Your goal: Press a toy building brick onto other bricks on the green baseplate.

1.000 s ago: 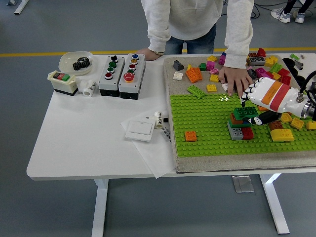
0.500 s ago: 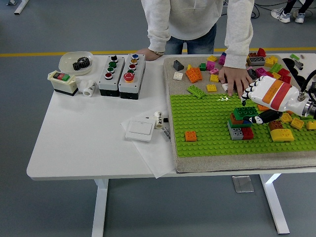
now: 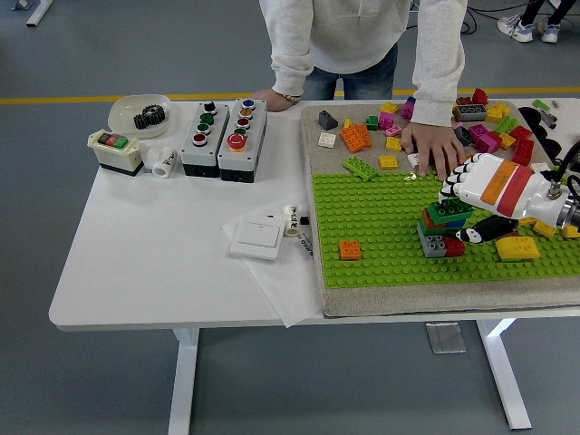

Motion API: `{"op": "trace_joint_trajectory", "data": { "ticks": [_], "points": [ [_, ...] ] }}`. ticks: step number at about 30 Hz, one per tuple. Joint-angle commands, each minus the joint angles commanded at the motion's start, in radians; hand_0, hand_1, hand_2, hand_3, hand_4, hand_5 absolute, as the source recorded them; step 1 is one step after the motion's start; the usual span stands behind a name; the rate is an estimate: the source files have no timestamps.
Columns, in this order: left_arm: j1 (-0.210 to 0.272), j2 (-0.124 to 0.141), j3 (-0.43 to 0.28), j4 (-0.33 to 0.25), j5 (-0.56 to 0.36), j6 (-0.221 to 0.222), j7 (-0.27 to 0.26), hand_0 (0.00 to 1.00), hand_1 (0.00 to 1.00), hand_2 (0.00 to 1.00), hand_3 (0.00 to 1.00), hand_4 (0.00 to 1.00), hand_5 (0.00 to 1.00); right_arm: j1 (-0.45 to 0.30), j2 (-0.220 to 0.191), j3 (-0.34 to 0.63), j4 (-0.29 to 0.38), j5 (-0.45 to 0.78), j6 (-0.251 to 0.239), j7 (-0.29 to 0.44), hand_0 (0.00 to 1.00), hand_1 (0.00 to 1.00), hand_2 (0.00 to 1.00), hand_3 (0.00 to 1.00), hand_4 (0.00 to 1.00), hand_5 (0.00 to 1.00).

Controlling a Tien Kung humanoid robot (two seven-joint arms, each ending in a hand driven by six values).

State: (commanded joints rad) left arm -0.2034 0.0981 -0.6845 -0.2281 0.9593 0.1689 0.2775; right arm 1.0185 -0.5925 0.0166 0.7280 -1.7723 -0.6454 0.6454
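The right hand (image 3: 467,204) presses on a dark green brick (image 3: 450,212), fingertips on top, seated on the brick stack (image 3: 439,237) toward the right of the green baseplate (image 3: 381,217). The baseplate's left half lies open except for an orange brick (image 3: 350,249). A person's hand (image 3: 431,148) rests just beyond its far edge, on the grey mat.

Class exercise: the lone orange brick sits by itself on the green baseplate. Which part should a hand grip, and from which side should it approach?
Grip the orange brick across its two opposite side walls, coming down from above. It sits flat and stud-side up on the green baseplate with bare plate all round, so fingers probably fit on either side. The studded top offers no hold, and the right hand is occupied at the brick stack.
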Motion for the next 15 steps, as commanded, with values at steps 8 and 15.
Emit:
{"op": "trace_joint_trajectory", "data": {
  "ticks": [8, 15],
  "points": [
    [0.004, 0.0, -0.005, -0.002, 0.007, -0.003, 0.005, 0.714, 0.751, 0.753, 0.608, 0.677, 0.599, -0.013, 0.005, 0.027, -0.027, 0.026, 0.0, 0.0, 0.392, 0.531, 0.575, 0.551, 0.84, 0.52],
    [0.01, 0.001, -0.009, -0.003, 0.012, -0.005, 0.008, 0.714, 0.752, 0.753, 0.609, 0.677, 0.599, -0.022, 0.013, 0.032, -0.034, 0.024, 0.0, 0.0, 0.389, 0.533, 0.576, 0.558, 0.838, 0.52]
  ]
}}
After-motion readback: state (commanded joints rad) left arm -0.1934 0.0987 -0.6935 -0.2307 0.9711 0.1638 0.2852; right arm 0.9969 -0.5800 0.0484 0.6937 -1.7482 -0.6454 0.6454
